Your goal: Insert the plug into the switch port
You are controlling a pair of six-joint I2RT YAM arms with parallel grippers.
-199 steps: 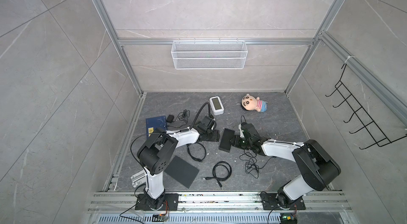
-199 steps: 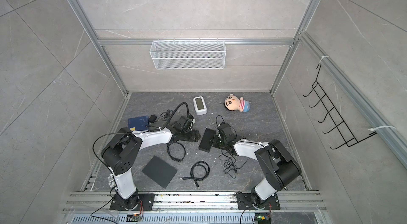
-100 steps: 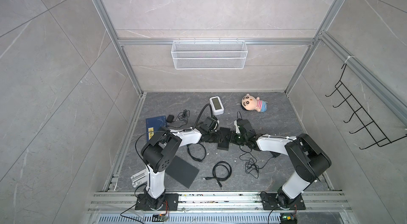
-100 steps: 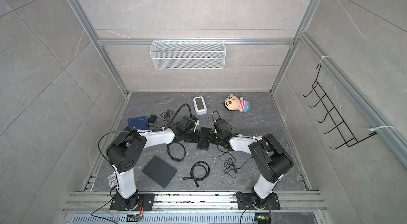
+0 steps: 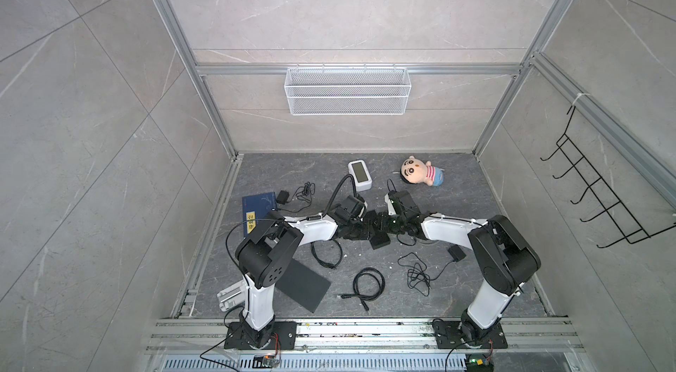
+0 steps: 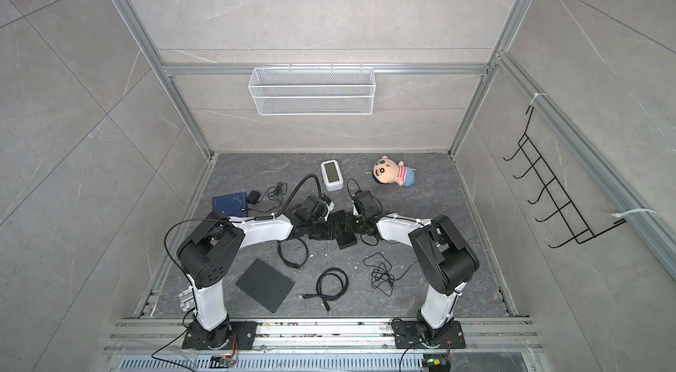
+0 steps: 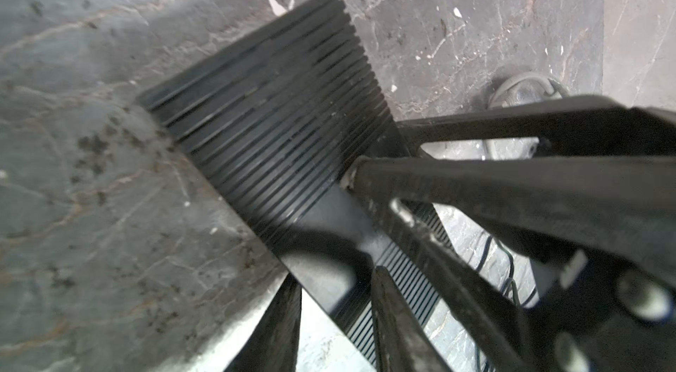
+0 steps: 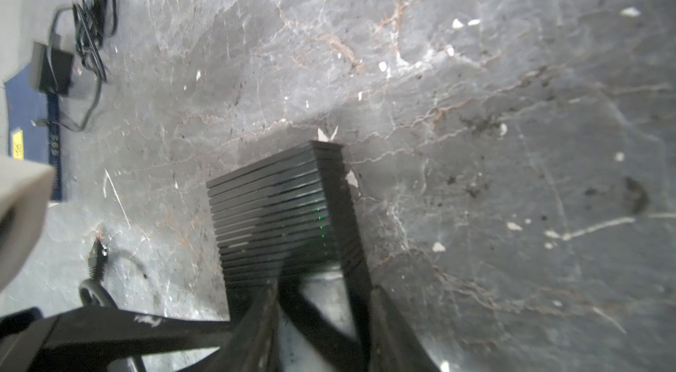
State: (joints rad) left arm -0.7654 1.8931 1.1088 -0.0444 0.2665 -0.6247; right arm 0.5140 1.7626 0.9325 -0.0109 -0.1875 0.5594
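Black ribbed switch (image 7: 274,114), six o'clock of the white box (image 5: 360,175), looks stiff and light: take its side edges. Your left gripper (image 7: 334,278) and right gripper (image 8: 323,289) are over it; clamped or not, I can't tell.

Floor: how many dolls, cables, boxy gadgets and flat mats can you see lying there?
Dolls: 1
Cables: 4
Boxy gadgets: 4 (black switch, blue box, white gadget, grey gadget)
Flat mats: 1
Total: 10
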